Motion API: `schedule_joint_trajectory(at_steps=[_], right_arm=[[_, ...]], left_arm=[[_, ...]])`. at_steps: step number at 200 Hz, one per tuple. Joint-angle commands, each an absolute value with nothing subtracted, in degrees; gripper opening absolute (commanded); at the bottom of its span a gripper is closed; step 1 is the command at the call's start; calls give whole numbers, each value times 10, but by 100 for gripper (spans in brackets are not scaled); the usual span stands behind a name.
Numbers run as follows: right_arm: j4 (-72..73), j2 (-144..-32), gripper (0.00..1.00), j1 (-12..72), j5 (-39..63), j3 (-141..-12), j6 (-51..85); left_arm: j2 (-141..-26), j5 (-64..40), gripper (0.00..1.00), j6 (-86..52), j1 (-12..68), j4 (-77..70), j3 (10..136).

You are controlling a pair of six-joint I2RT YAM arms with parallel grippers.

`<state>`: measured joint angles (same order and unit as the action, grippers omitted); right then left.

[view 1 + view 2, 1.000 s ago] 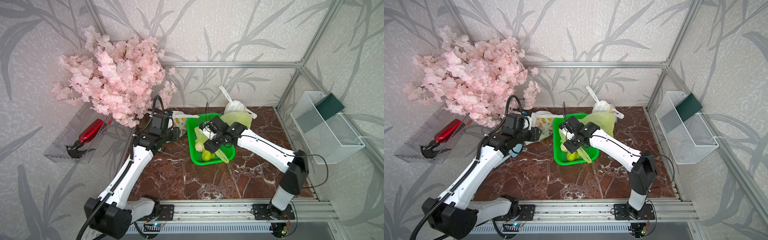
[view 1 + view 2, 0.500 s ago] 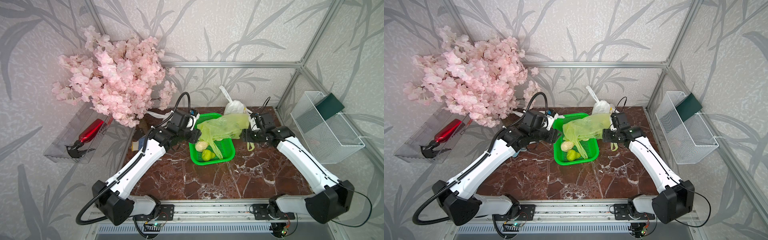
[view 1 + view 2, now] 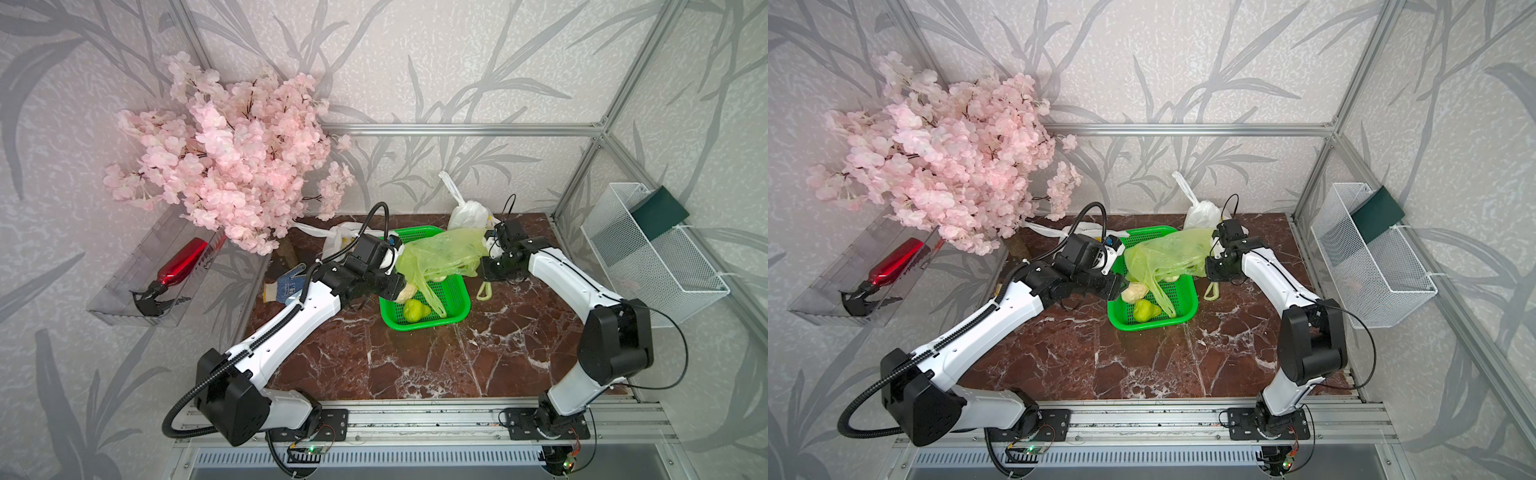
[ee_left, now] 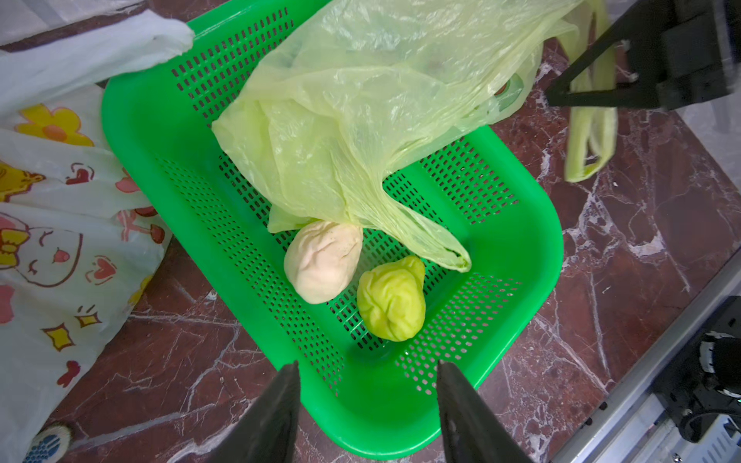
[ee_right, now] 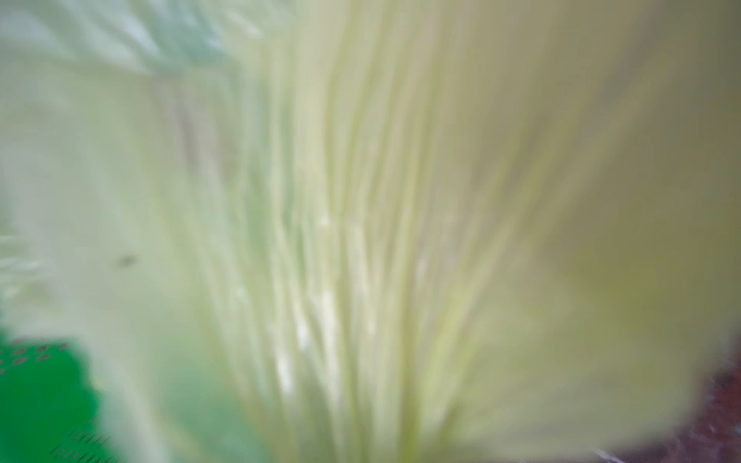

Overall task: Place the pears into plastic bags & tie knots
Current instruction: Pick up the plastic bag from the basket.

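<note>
A translucent yellow-green plastic bag lies draped over the green mesh basket. My right gripper is shut on the bag's right edge, and a handle loop hangs beside it. Blurred bag plastic fills the right wrist view and hides the jaws. Three pears lie loose in the basket: two cream ones and a green one. My left gripper hovers open over the basket's left side, close to a cream pear, holding nothing.
A white rabbit-print bag lies left of the basket, and a knotted white bag stands behind it. A blue and white glove lies at the table's left edge. Pink blossoms overhang the back left; a wire basket hangs on the right wall.
My right arm swung from the basket's middle out to its right and shut on the bag's edge. My left arm moved right from the white bag to the basket.
</note>
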<state>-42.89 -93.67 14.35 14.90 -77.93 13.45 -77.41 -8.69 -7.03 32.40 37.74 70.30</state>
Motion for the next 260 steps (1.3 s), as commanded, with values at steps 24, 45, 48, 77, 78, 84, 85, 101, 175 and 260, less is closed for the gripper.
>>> schedule_joint_trajectory(at_steps=[24, 45, 48, 77, 78, 84, 85, 101, 175, 260], right_arm=[[-312, -796, 0, 200, 359, -852, 313], [-256, -801, 0, 217, 390, -907, 370], [-257, -805, 0, 221, 391, -920, 378], [-301, -843, 0, 257, 383, -1005, 369], [-301, -844, 0, 258, 383, -1007, 369], [-305, -849, 0, 260, 390, -1013, 369], [-306, -849, 0, 260, 391, -1014, 369], [-307, -856, 0, 263, 398, -1024, 369], [-249, -868, 0, 299, 432, -1006, 427], [-152, -880, 0, 323, 479, -973, 514]], left_arm=[[-705, -77, 55, -87, 265, 338, 699], [-676, -85, 62, -101, 242, 311, 707], [-673, -87, 65, -101, 241, 310, 710], [-648, -110, 79, -55, 244, 304, 743], [-648, -111, 79, -52, 243, 303, 744], [-643, -112, 80, -27, 246, 301, 746], [-642, -112, 80, -22, 247, 301, 746], [-637, -91, 79, 65, 265, 292, 744], [-663, -68, 99, 195, 344, 232, 712], [-670, -91, 96, 220, 344, 53, 626]])
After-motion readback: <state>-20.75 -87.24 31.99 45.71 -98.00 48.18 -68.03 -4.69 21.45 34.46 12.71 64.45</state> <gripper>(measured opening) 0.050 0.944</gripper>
